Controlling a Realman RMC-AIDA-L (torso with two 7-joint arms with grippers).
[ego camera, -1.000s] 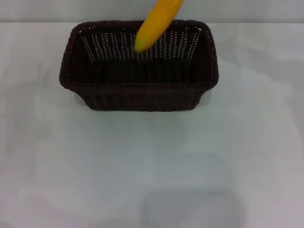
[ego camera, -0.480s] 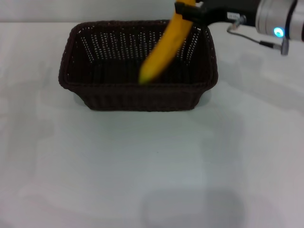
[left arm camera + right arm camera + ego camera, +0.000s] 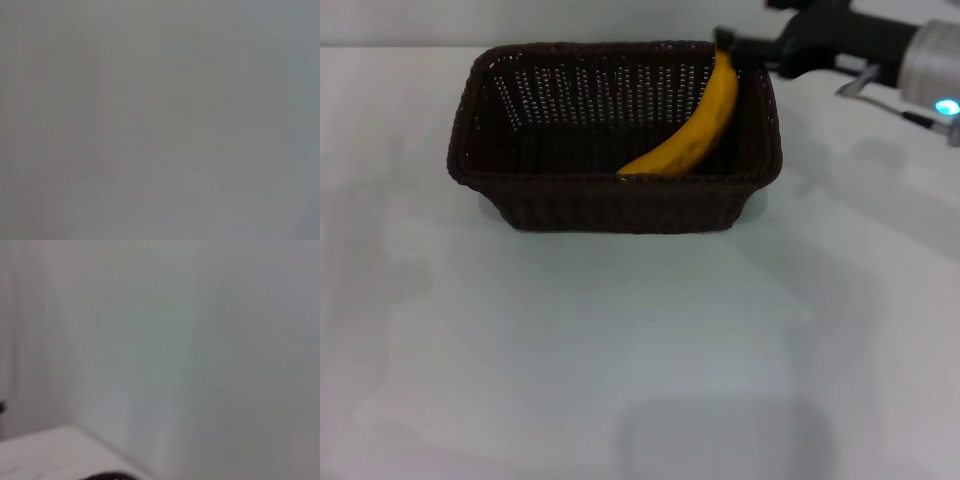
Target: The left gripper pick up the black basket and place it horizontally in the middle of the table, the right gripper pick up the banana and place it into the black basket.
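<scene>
curved yellow banana (image 3: 692, 128) leans inside black basket (image 3: 620, 200); right hand (image 3: 732, 45) grip unclear.

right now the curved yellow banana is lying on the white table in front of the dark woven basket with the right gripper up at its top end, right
Not quite. The curved yellow banana is not on the white table; it sits inside the dark woven basket, lower end against the near wall and top end leaning at the far right corner. The right gripper is at that top end, as you said. The head view shows this.
</scene>
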